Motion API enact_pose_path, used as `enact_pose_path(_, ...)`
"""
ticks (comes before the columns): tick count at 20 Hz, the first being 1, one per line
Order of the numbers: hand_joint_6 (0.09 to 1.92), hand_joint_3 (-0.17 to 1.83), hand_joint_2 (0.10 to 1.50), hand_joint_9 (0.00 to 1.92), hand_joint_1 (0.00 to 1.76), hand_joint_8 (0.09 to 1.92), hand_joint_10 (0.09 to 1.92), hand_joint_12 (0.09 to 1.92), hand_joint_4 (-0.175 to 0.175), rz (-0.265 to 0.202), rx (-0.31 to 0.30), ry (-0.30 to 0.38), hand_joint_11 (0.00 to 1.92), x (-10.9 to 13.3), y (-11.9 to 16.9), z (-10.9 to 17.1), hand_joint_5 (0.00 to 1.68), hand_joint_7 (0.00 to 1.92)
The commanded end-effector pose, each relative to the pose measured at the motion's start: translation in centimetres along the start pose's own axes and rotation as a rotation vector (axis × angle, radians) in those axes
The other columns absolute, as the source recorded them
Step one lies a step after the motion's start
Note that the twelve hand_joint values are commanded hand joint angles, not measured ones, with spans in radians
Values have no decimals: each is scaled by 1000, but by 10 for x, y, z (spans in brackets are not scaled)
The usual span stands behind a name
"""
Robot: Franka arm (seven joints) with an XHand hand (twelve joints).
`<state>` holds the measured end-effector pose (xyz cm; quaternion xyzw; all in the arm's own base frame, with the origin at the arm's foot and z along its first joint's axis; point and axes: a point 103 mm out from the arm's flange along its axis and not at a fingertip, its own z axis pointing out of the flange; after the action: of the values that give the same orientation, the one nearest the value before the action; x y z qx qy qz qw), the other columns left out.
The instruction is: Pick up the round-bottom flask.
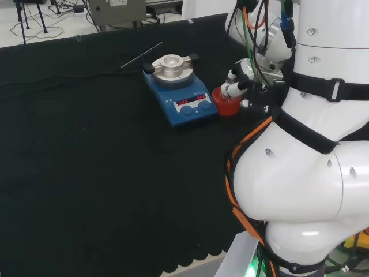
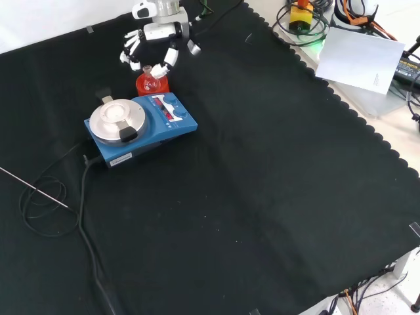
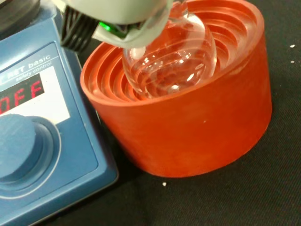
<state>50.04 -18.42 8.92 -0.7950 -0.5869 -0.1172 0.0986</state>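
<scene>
We see a black cloth [image 2: 262, 184] covering the bench, its scalloped edge running along the front view's right side. Beyond it lies a white sheet of paper [image 2: 361, 59] among cables. In the head view, a pale floor [image 1: 34, 26] and a grey box [image 1: 118, 10] sit behind the bench.

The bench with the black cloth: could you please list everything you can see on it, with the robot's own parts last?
Round-bottom flask: one, clear glass, seated in the red stand.
Ribbed stand: one, red, on the cloth right beside the hotplate.
Hotplate stirrer: one, blue with a silver top plate, on the cloth.
Cable: one, black, trailing from the hotplate.
Cloth: one, black, covering the bench.
Hand: one, black and white, fingers spread around the flask's neck.
</scene>
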Motion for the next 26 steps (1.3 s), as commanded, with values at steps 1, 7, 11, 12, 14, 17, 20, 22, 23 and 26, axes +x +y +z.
enact_pose_path(1, 738, 725, 617, 584, 1031, 640, 648, 1360, -54, -2, -6, -9, 183, 3, 0, 1, 808, 415)
enact_pose_path(7, 757, 730, 628, 595, 1043, 642, 645, 1353, -55, -17, 7, -6, 196, 6, 1, 4, 835, 425)
enact_pose_path(11, 831, 618, 718, 605, 1059, 649, 644, 1352, -6, -10, -3, -12, 208, 3, 1, 5, 951, 436)
enact_pose_path(12, 866, 487, 804, 614, 1068, 650, 640, 1349, 39, -10, -5, -17, 216, 4, 1, 6, 1003, 441)
enact_pose_path(14, 866, 338, 890, 630, 1081, 647, 629, 1341, 81, -13, -13, -19, 231, 6, 0, 6, 1069, 455)
enact_pose_path(17, 857, 426, 840, 670, 1100, 621, 596, 1324, 78, -8, -25, -27, 266, 8, -1, 6, 1116, 496)
enact_pose_path(20, 932, 555, 788, 701, 1102, 609, 577, 1315, 60, -17, -8, -3, 302, 10, -2, 4, 1099, 524)
enact_pose_path(22, 964, 594, 775, 714, 1098, 608, 573, 1313, 66, -22, -6, 27, 316, 5, -2, 1, 1089, 533)
enact_pose_path(23, 973, 609, 770, 721, 1096, 609, 572, 1312, 69, -26, -5, 39, 322, 3, -2, 0, 1087, 540)
enact_pose_path(26, 989, 667, 739, 737, 1099, 607, 567, 1310, 70, -23, -23, 24, 337, 0, -4, -7, 1093, 558)
